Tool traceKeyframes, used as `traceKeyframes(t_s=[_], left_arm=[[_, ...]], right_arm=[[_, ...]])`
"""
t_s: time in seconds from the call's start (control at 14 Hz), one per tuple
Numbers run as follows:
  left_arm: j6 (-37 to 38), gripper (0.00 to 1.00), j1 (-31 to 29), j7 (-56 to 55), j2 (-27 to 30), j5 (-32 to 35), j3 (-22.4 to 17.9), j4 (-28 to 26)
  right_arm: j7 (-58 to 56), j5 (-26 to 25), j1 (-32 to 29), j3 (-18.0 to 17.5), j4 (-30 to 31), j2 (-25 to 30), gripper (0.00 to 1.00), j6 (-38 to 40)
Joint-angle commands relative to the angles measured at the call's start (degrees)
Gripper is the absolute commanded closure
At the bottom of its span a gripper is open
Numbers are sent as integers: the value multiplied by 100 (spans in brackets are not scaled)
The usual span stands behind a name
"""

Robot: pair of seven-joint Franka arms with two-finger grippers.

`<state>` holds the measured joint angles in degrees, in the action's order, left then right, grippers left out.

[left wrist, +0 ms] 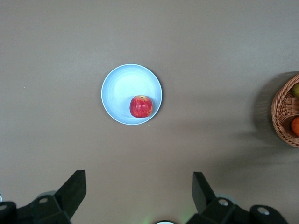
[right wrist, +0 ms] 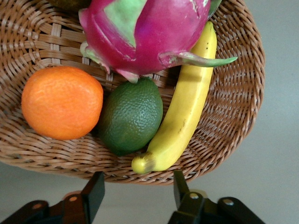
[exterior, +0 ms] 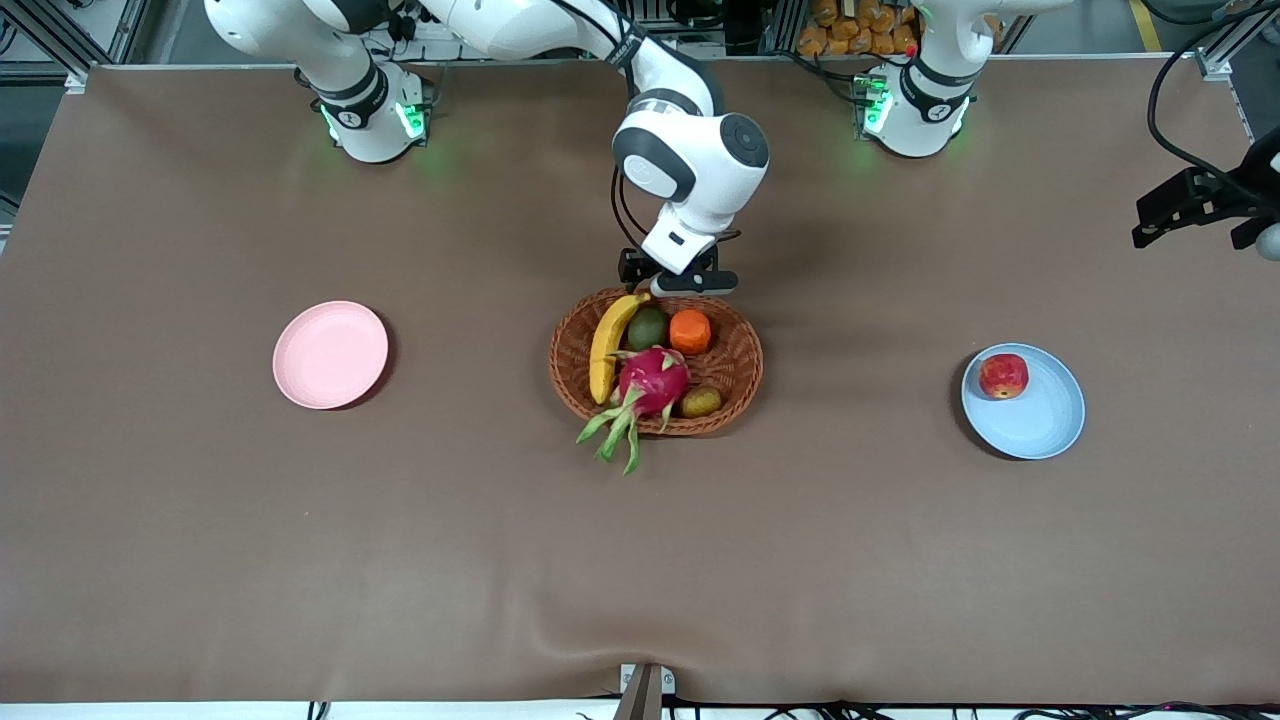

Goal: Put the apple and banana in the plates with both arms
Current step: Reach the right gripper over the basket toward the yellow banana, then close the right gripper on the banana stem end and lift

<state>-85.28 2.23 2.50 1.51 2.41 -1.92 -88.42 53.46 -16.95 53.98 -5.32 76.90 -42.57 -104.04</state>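
Observation:
The red apple (exterior: 1003,376) (left wrist: 141,106) lies in the light blue plate (exterior: 1040,425) (left wrist: 119,88) toward the left arm's end of the table. The pale pink plate (exterior: 330,355) sits bare toward the right arm's end. The yellow banana (exterior: 608,345) (right wrist: 187,112) lies in the woven basket (exterior: 735,370) (right wrist: 42,42) at mid-table. My right gripper (exterior: 680,282) (right wrist: 138,179) hangs over the basket's rim on the robots' side, fingers apart and holding nothing, just short of the banana's end. My left gripper (exterior: 1150,225) (left wrist: 139,179) waits open, high above the table near the blue plate.
The basket also holds an orange (exterior: 690,331) (right wrist: 61,102), a dark green fruit (exterior: 648,328) (right wrist: 131,116) touching the banana, a magenta dragon fruit (exterior: 652,380) (right wrist: 145,32) and a small brown fruit (exterior: 702,402). Brown cloth covers the table.

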Motion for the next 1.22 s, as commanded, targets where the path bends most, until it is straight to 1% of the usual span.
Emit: traceKeyframes(t_s=[0.0,0.14,0.36,0.5,0.57,0.79,0.86,0.93,1.0,1.15], left_arm=[[81,0,-12,-30,-45,14,25,79],[90,0,-21,-39,-54,14,17,79],[90,0,14,-39,-63,14,25,79],[90,0,-3,-30,-63,5,34,79],[90,0,-3,-30,-72,5,34,79],[90,0,5,-30,-63,-39,43,79],[90,0,-21,-30,-63,-161,34,79],[90,0,-38,-30,-63,-214,34,79],[90,0,-30,-30,-63,-215,26,79],[90,0,-21,-48,-63,-215,25,79]], right_arm=[[121,-203,51,31,-193,-164,39,68],[121,-238,51,101,-201,-181,41,51],[129,-247,16,119,-201,-260,49,-11],[129,-247,-1,119,-201,-269,51,-55],[129,-247,-19,119,-201,-269,56,-90],[112,-247,-19,119,-201,-269,78,-81],[121,-247,-19,119,-201,-269,83,-73],[121,-247,-2,119,-201,-269,84,-72],[112,-247,7,119,-201,-269,88,-55],[112,-247,25,119,-193,-269,89,-46]])
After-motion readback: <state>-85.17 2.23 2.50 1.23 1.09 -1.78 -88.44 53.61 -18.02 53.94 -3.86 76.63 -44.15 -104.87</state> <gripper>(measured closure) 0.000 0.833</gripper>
